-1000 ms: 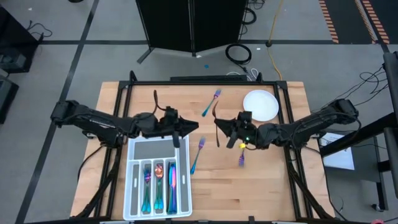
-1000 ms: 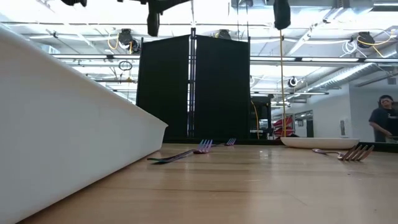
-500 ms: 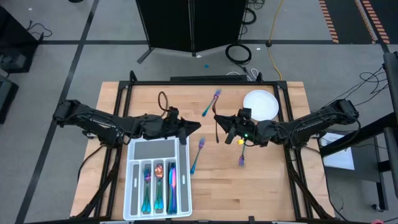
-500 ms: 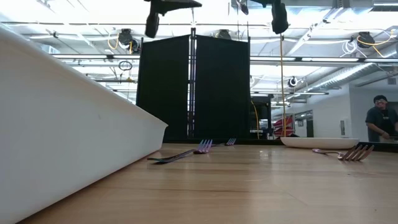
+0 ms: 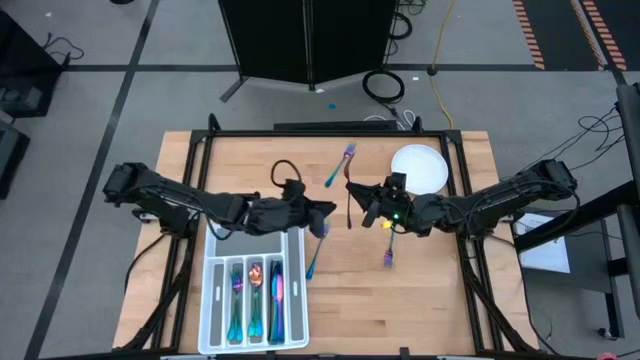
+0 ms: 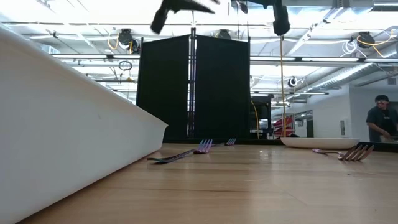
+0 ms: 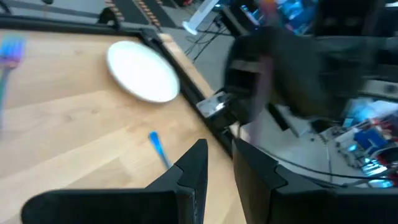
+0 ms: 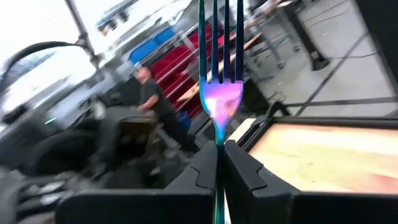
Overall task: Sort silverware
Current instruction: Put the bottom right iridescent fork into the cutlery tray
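Note:
My right gripper point(image 5: 353, 199) hovers over the table's middle, shut on an iridescent fork point(image 8: 217, 93). My left gripper point(image 5: 324, 212) hangs just past the far right corner of the white tray point(image 5: 222, 240), above a loose fork point(image 5: 314, 252). Its fingers point(image 7: 200, 167) stand a narrow gap apart and hold nothing. Another fork point(image 5: 340, 165) lies flat near the far edge, and a third point(image 5: 388, 255) lies right of centre. Several pieces of silverware point(image 5: 255, 295) lie in the tray's long compartments. My right gripper pinches the fork's handle just below the tines point(image 8: 217, 138) between its two fingers. The tines point(image 8: 219, 37) stick out past the fingertips. The fork is lifted clear of the table, and in the high view its handle point(image 5: 348, 212) runs across the fingers.
A round white plate point(image 5: 420, 168) sits at the far right of the table. The tray's white wall point(image 6: 62, 124) fills the left of the low view. A person point(image 6: 379, 121) stands far off in the room behind. Bare wood lies along the near right.
My left gripper has gone toward the table's right edge, from over the tray's far end to over the loose fork beside the tray. My right gripper has kept almost still with its fork.

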{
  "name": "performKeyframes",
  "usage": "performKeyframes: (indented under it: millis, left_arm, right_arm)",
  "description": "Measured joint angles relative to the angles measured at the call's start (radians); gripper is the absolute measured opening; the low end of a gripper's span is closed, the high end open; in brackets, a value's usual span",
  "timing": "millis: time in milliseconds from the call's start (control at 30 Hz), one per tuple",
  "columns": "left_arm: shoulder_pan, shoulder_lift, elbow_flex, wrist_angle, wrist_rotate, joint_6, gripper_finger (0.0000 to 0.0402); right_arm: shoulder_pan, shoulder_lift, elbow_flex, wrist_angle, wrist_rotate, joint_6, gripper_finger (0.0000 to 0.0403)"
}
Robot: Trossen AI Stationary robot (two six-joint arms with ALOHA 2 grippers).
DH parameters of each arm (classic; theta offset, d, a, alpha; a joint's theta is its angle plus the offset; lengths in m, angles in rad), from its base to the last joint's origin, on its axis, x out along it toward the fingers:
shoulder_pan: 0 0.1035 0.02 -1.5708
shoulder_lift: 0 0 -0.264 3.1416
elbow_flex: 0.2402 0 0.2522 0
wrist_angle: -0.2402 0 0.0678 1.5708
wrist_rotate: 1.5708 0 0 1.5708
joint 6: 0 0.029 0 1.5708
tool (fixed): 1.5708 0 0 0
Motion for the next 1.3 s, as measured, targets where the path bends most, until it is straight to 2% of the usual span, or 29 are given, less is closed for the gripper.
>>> performKeyframes:
  millis: [133, 267, 400, 533, 667, 1300]
  left_arm:
    - [0.004, 0.034, 0.061, -0.016, 0.011, 0.058, 0.0075]
    - [0.035, 0.035, 0.083, -0.052, 0.025, 0.076, 0.0075]
    - [0.076, 0.038, 0.104, -0.063, 0.099, 0.081, 0.0075]
    - [0.111, 0.075, 0.117, -0.052, 0.232, 0.104, 0.0075]
    - [0.134, 0.091, 0.122, -0.047, 0.291, 0.103, 0.0075]
    - [0.192, 0.124, 0.122, -0.003, 0.342, 0.108, 0.0075]
  right_arm:
    - [0.000, 0.000, 0.000, -0.002, 0.090, 0.024, 0.0000]
    - [0.000, 0.000, 0.000, -0.014, 0.121, 0.029, 0.0000]
    - [0.000, 0.007, 0.000, -0.029, 0.123, 0.074, 0.0000]
    - [0.000, 0.011, 0.000, -0.068, 0.146, 0.112, 0.0000]
    - [0.000, 0.011, 0.000, -0.085, 0.170, 0.120, 0.0000]
    - [-0.022, 0.011, 0.000, -0.143, 0.173, 0.195, 0.0000]
